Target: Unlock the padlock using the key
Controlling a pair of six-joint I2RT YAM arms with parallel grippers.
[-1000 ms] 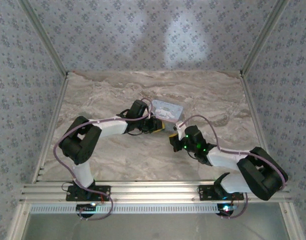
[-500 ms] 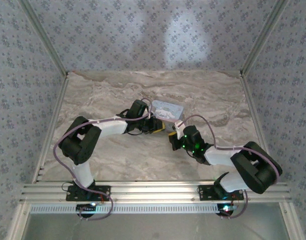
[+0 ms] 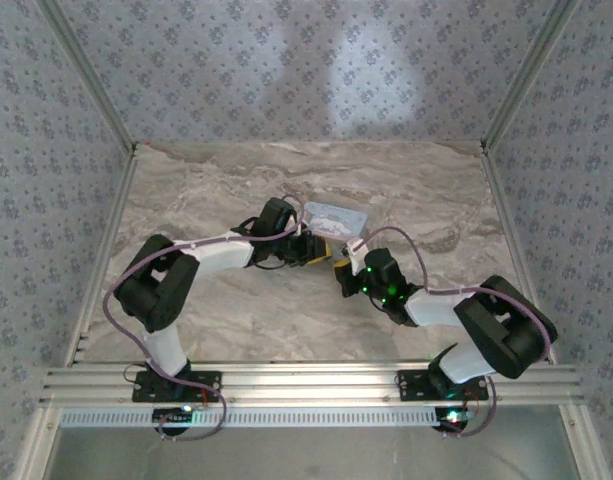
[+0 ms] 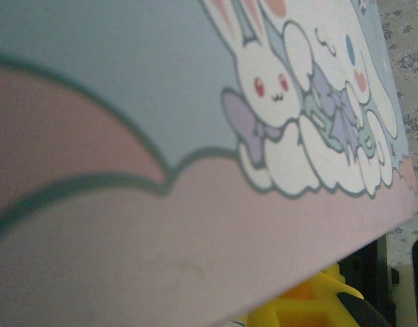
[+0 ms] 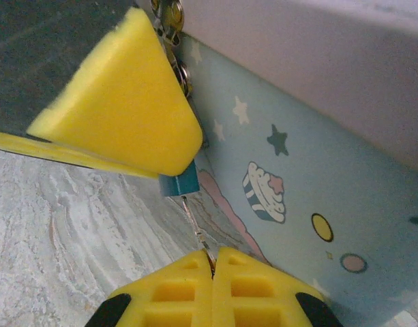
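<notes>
Teal padlock, base toward gripped key

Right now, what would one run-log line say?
right jaws: shut on key | key: tip at padlock | left jaws: at tin, grip unclear

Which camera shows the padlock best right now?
Right wrist: the padlock is close up under a yellow finger pad, the key below it, the tin behind. From the top camera it is too small to make out. The left wrist camera faces the tin's cartoon print.
</notes>
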